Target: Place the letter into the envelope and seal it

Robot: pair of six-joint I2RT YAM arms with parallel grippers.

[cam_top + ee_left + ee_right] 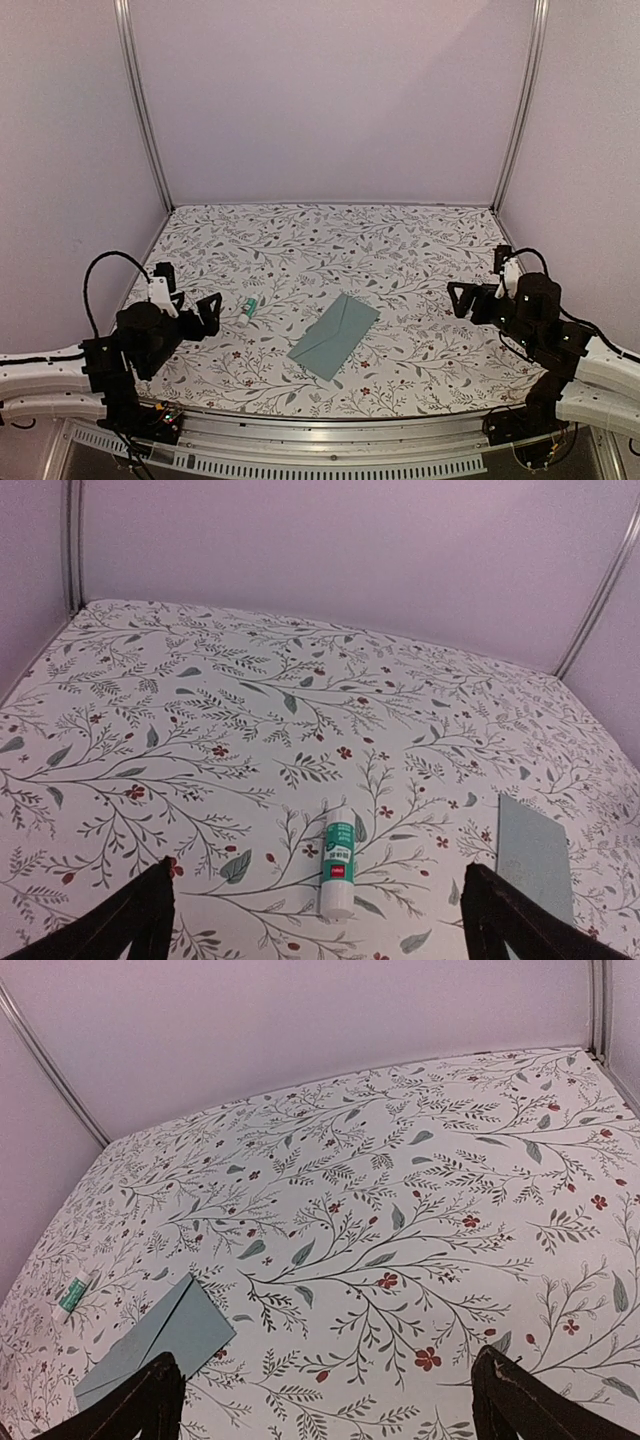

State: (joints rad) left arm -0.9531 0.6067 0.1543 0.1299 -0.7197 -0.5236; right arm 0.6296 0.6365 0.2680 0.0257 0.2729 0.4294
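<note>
Top external shows the envelope (334,336) flat on the table (400,250), glue stick (247,311) near it; left end effector (211,313) and right end effector (457,300) gape apart, empty.

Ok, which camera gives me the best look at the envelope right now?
Top external: the whole envelope lies in plain sight, mid-table, nothing covering it. The right wrist view shows most of the envelope, low left, its near edge behind a finger. The left wrist view catches only one end at the right.
</note>
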